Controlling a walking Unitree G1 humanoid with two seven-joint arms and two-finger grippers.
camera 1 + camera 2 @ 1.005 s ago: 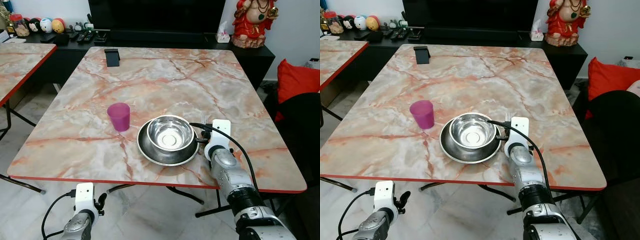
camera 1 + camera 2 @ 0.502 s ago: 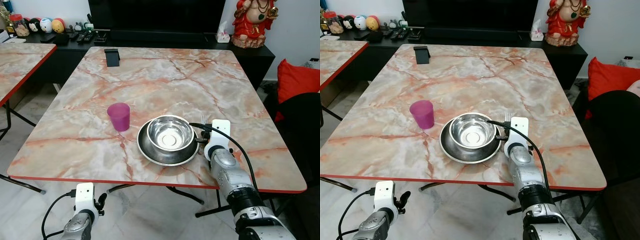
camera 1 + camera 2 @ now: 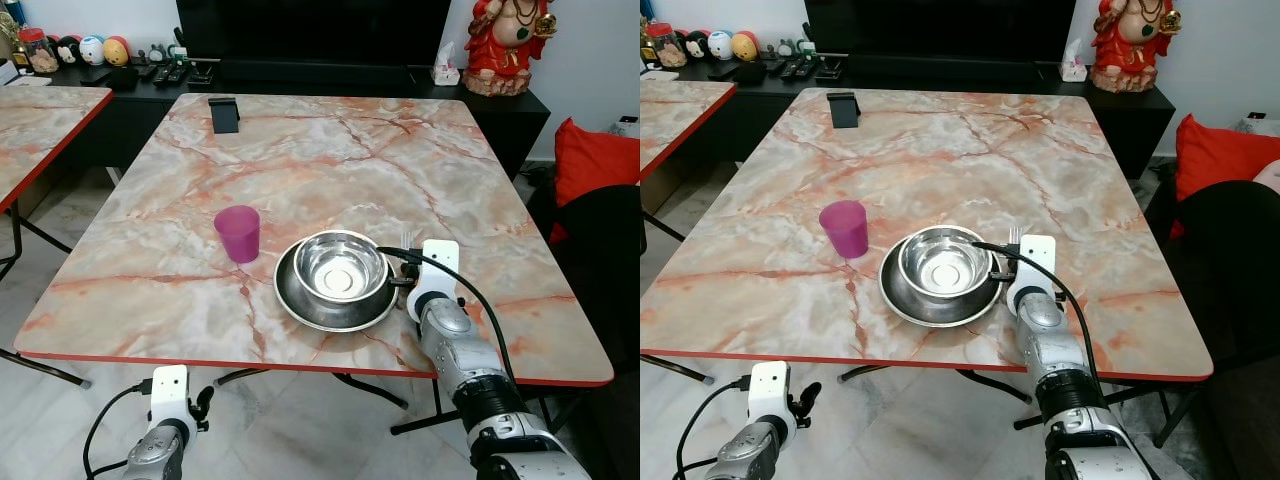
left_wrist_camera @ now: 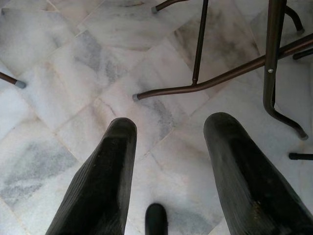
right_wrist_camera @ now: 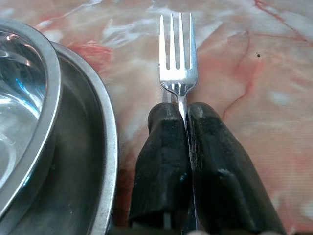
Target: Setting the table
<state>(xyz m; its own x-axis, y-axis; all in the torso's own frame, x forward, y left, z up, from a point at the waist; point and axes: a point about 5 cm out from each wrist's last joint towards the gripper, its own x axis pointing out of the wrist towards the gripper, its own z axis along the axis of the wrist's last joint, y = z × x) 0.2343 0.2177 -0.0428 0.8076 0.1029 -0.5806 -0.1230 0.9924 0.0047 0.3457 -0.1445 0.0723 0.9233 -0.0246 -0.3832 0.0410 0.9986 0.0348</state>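
A steel bowl [image 3: 340,267] sits inside a steel plate [image 3: 300,305] near the table's front edge, with a purple cup [image 3: 238,233] to its left. My right gripper [image 5: 182,113] is low over the table just right of the plate, shut on a silver fork [image 5: 178,54] whose tines [image 3: 407,238] point away from me. In the right wrist view the plate's rim [image 5: 108,147] runs right beside the fingers [image 5: 164,156]. My left gripper [image 4: 168,128] hangs open below the table, over the floor.
The marble table [image 3: 330,170] has a red edge and a black phone stand [image 3: 224,114] at its far left. A second table [image 3: 40,120] stands to the left. Table legs [image 4: 230,73] cross the tiled floor. A red cushion [image 3: 595,160] lies at the right.
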